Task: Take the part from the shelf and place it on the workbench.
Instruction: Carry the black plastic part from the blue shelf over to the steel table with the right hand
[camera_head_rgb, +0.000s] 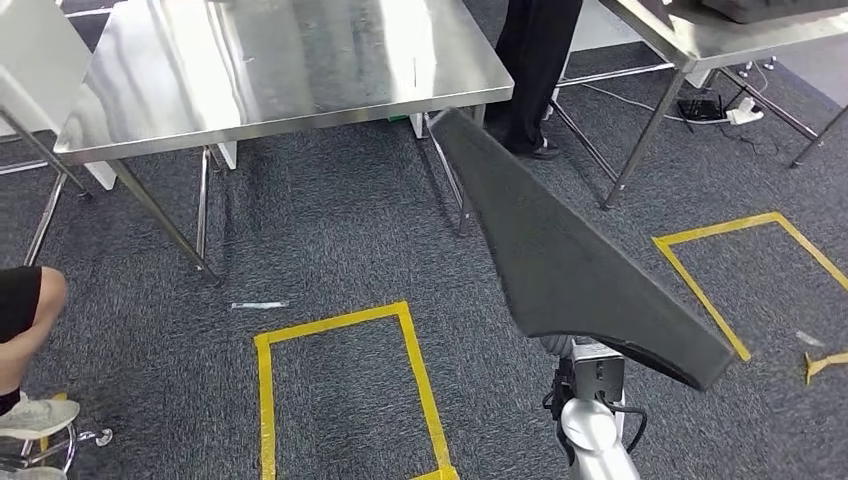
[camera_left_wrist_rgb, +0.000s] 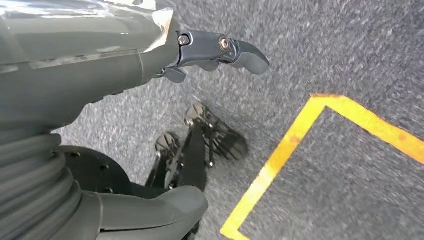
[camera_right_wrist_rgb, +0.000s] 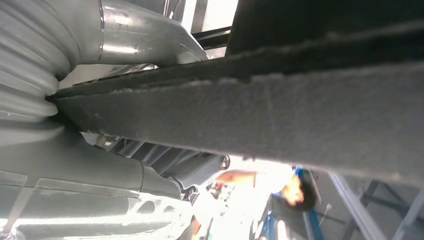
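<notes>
Dark felt panel (camera_head_rgb: 560, 260), gripped by right hand (camera_right_wrist_rgb: 100, 125), points to 11 o'clock toward steel workbench (camera_head_rgb: 200, 90); left hand (camera_left_wrist_rgb: 150, 75) open, holding nothing.

A workshop-like test floor: steel workbench (camera_head_rgb: 280, 70), grey carpet (camera_head_rgb: 340, 250) (yellow tape squares (camera_head_rgb: 345, 385)).

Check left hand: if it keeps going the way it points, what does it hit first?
Likely the carpet. The left hand hangs open, fingers aimed at bare floor beside the yellow tape; nothing else lies in that line, though depth is hard to judge.
</notes>
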